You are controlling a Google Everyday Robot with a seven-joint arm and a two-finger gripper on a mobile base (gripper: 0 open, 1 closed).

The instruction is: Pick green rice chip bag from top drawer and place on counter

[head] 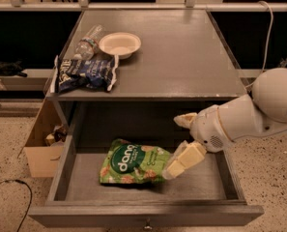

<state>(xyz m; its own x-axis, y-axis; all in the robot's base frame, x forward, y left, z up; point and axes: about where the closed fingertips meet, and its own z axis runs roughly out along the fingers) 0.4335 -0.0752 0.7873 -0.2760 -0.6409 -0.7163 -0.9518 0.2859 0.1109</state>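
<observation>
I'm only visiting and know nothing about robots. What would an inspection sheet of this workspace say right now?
Surface: grey worn wooden counter, holding clutter at its left.
Job's things: bright green glossy snack pouch lying flat in the open wide grey wooden drawer.
Clutter: dark blue and white snack bag, clear plastic bottle on its side, cream bowl.
Grippers: gripper inside the drawer, jaws open, the lower one at the pouch's right edge.
Cables: white cable at right; dark cable on the floor.
Surroundings: cardboard box left of the drawer.
</observation>
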